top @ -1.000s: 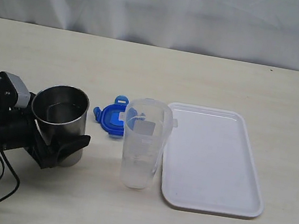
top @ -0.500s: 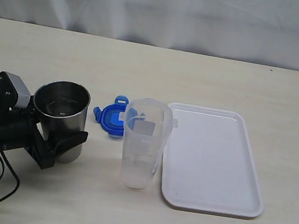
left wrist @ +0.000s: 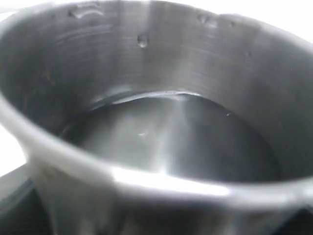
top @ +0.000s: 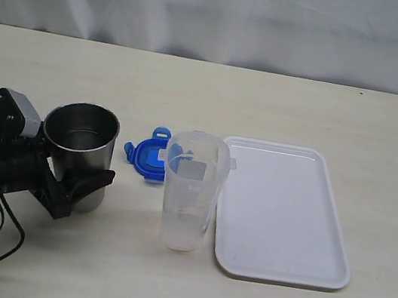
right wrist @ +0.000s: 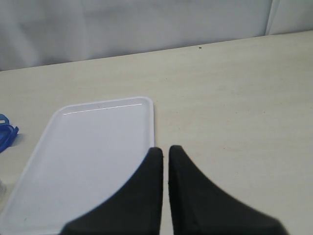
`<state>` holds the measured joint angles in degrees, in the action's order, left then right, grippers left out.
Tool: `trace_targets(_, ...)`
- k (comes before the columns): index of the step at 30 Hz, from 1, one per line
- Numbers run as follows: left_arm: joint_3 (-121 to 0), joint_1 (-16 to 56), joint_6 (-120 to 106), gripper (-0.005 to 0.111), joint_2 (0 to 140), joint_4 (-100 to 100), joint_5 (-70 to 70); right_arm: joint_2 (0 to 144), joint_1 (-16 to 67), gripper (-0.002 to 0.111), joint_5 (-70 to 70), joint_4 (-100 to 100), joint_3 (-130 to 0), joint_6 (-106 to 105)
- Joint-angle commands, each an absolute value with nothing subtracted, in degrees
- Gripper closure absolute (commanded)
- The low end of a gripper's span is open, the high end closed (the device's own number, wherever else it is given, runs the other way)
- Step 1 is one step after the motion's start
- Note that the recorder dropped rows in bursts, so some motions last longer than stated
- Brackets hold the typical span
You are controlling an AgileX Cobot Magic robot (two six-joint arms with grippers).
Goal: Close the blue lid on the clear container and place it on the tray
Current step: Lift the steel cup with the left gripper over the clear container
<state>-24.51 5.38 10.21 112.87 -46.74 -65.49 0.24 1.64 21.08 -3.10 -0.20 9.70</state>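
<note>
Nearest, container (top: 189,197): clear, upright, long axis vertical, open mouth up, no lid on; stands right of the left pincer (top: 85,167), apart from it.
Tumbler (top: 82,137): steel, upright, between that pincer's jaws.
Tray (top: 288,210): white, flat, just beside the container on the side away from the left pincer; long axis runs away from the camera.
Lid (top: 148,157): blue, lying flat on the table (top: 268,99) behind the container, partly hidden by it.
Left pincer: jaws wide, clasping the tumbler's wall.
Right pincer (right wrist: 165,152): fingers closed together, empty; tray ahead of it.
</note>
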Motion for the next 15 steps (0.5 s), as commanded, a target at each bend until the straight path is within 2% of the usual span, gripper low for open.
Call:
trace_targets(1,-24.9,5.4,12.5,0.107,108.8,-46.9,-70.0,0.0,1.4,0.104,20.9,-3.2,0.0,9.9)
trace_targets(15,-37.6,5.4,28.5,0.107,104.5,-52.4,-70.0,0.0,1.4,0.104,20.9,-3.2,0.0,9.9)
